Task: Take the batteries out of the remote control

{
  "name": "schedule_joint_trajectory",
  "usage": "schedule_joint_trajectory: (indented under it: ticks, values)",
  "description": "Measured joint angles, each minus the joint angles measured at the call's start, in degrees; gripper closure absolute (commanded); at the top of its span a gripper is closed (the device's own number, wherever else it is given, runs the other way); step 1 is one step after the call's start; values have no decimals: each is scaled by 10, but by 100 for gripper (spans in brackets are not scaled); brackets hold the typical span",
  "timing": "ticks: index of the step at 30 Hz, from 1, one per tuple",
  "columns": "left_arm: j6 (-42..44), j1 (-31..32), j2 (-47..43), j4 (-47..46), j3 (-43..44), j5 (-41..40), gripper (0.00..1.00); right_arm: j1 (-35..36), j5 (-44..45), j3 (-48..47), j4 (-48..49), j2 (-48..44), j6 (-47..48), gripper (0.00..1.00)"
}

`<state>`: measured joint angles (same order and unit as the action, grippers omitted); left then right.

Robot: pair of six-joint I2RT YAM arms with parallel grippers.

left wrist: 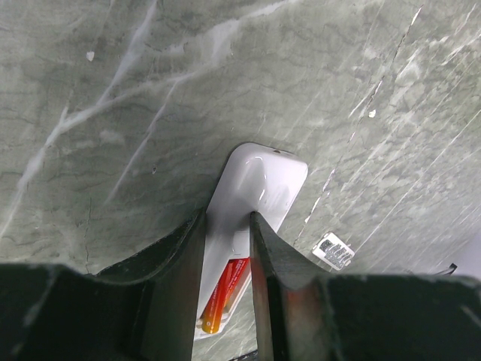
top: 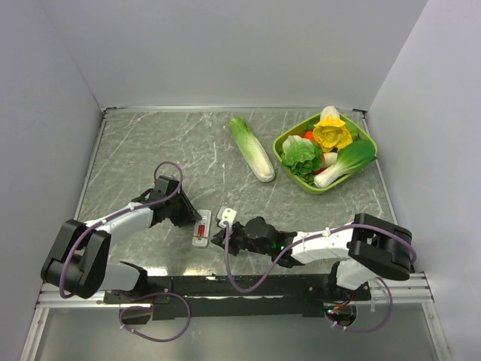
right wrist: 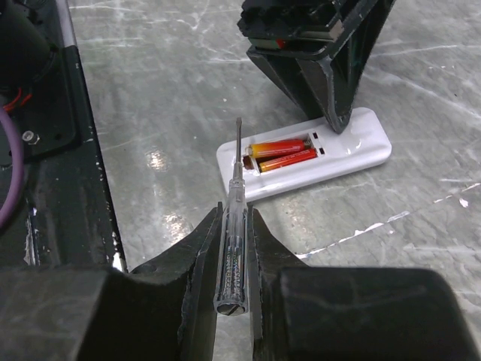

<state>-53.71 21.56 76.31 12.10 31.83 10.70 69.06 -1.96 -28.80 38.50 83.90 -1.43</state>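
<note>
My left pincer (left wrist: 225, 248) holds down the light, slippery remote control (right wrist: 304, 162); my right pincer (right wrist: 231, 241) grips a screwdriver (right wrist: 231, 248) — I'd pry the batteries (right wrist: 284, 153) at their near ends, probably.

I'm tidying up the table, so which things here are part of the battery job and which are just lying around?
In use:
remote control, held down by the left gripper
batteries, still in their recess
screwdriver, held by the right gripper
small white cover piece

Lying about:
cabbage
green bowl of toy vegetables
</note>
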Motion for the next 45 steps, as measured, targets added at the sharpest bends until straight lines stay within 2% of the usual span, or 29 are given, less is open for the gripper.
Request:
schedule_joint_trajectory:
  ticks: [10,13,16,17,19,20,23,26,31,35,41,45]
  values:
    - [0,0,0,0,0,0,66,2,15,0,-3,0,0,100]
    - [0,0,0,0,0,0,62,2,30,0,-16,-10,1,100]
    - [2,0,-2,2,0,2,48,2,46,4,-39,-43,1,100]
    - [4,1,-4,7,0,-1,40,2,53,5,-46,-56,1,100]
    - [11,7,-8,34,12,-12,35,2,68,8,-60,-85,-2,100]
    - [16,15,-8,52,27,-24,25,2,76,10,-69,-99,-4,100]
    - [30,40,-8,90,76,-62,11,2,95,19,-90,-136,-9,100]
    - [44,69,1,115,126,-97,11,2,115,31,-107,-158,-20,100]
    - [63,130,67,170,206,-172,14,2,152,85,-142,-213,-55,100]
    - [63,158,96,202,212,-203,17,2,192,131,-179,-297,-89,100]
    - [65,160,129,228,218,-228,20,2,227,174,-214,-434,-112,100]
    - [66,160,171,229,228,-230,23,2,238,180,-232,-474,-114,100]
